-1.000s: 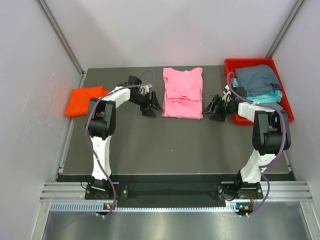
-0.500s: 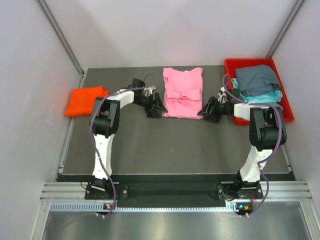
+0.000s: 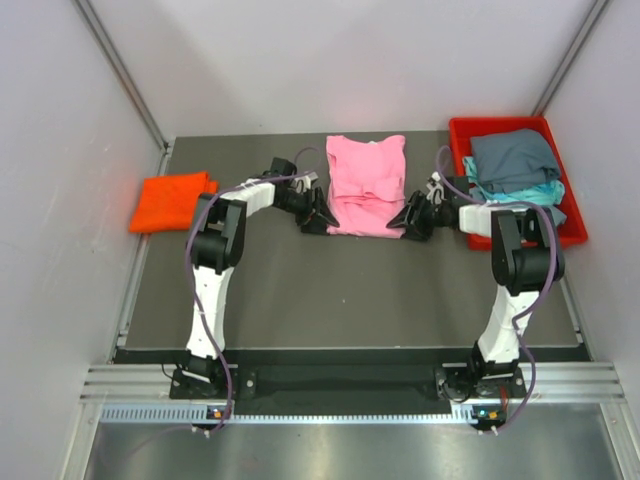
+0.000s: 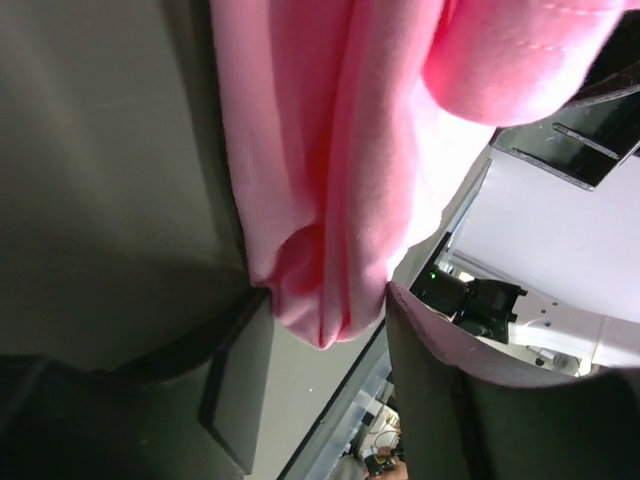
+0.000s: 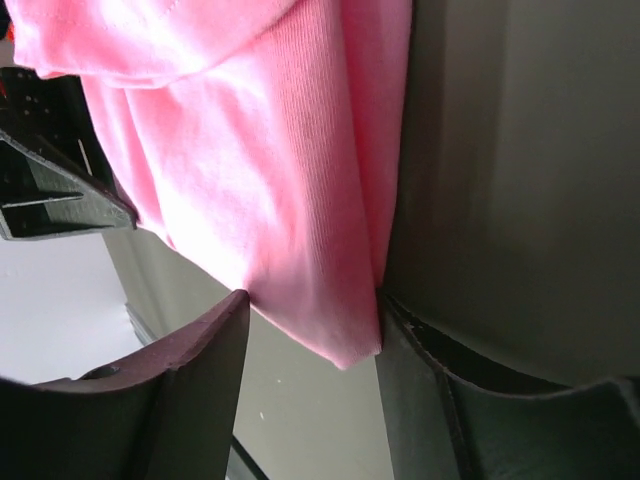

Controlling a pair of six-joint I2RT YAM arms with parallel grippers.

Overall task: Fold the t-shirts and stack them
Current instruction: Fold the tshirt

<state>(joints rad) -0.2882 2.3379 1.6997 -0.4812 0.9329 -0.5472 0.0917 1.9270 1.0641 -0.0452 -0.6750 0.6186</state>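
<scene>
Folded pink t-shirt [image 3: 366, 187] at the far middle of the desk [image 3: 330, 290]. The left pincer [image 3: 318, 218] and right pincer [image 3: 412, 218] each stand spread around one near corner, fingers [image 4: 240, 370] touching cloth. Orange t-shirt [image 3: 172, 200] far left. Grey-blue t-shirt [image 3: 515, 158] and teal t-shirt [image 3: 535, 192] lie in the red tray [image 3: 500, 124].
</scene>
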